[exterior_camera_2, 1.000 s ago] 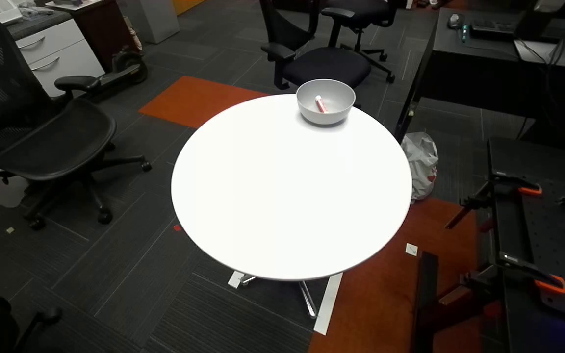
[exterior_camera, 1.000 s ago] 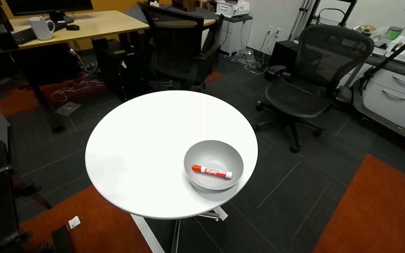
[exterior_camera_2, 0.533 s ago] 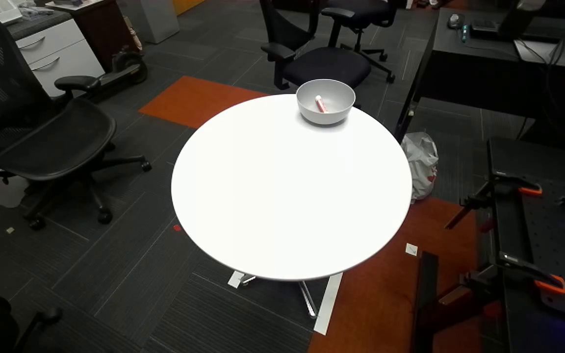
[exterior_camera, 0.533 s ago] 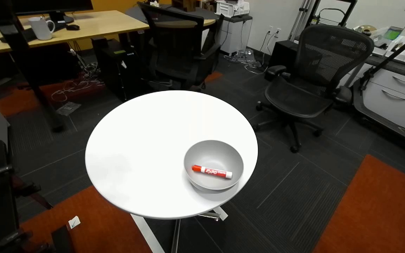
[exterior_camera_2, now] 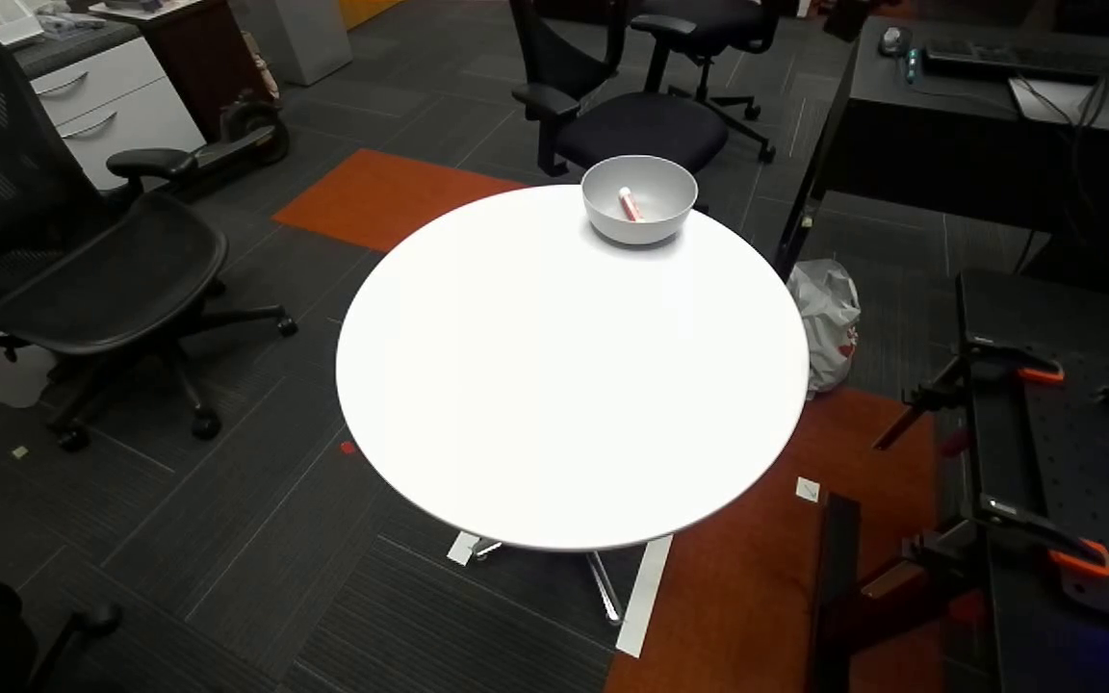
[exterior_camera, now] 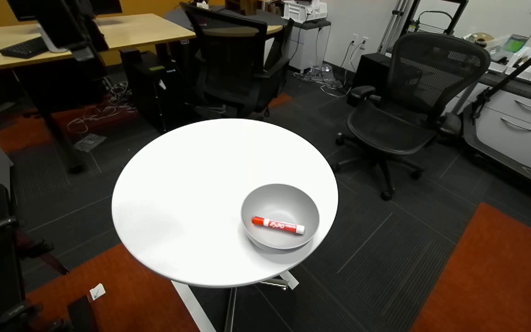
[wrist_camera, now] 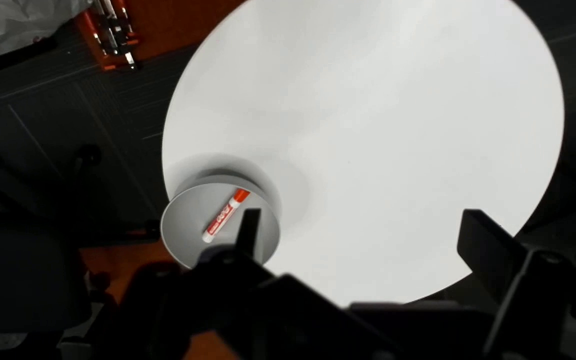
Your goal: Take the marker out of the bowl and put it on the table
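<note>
Wrist view, left to right: red-and-white marker (wrist_camera: 225, 216) lies slantwise inside the bowl (wrist_camera: 183, 225), outside the jaws; next a black finger (wrist_camera: 248, 232) overlapping the bowl's right side; then a wide gap with the white table (wrist_camera: 368, 150) showing through; then the opposite finger (wrist_camera: 488, 245) by the table's edge. Jaws of the gripper (wrist_camera: 360, 230) are well apart. In an exterior view, left to right: pale wooden desk (exterior_camera: 141, 30) partly covered by the dark arm (exterior_camera: 62, 27), then table, bowl near the table's edge, black mesh chair (exterior_camera: 436, 69); marker shows whole here, red cap to white end, EXPO lettering readable. In an exterior view with orange-tipped clamps (exterior_camera_2: 1081, 566) at right, the bowl's near wall hides the marker's cap end. Materials there, left to right: dark ribbed carpet (exterior_camera_2: 227, 500), orange carpet panel (exterior_camera_2: 391, 197), flat round table on a shiny metal leg (exterior_camera_2: 605, 587), smooth round grey bowl, crinkly plastic bag (exterior_camera_2: 824, 318) beyond the table's right edge, black bench (exterior_camera_2: 1108, 462) dotted with small holes.
</note>
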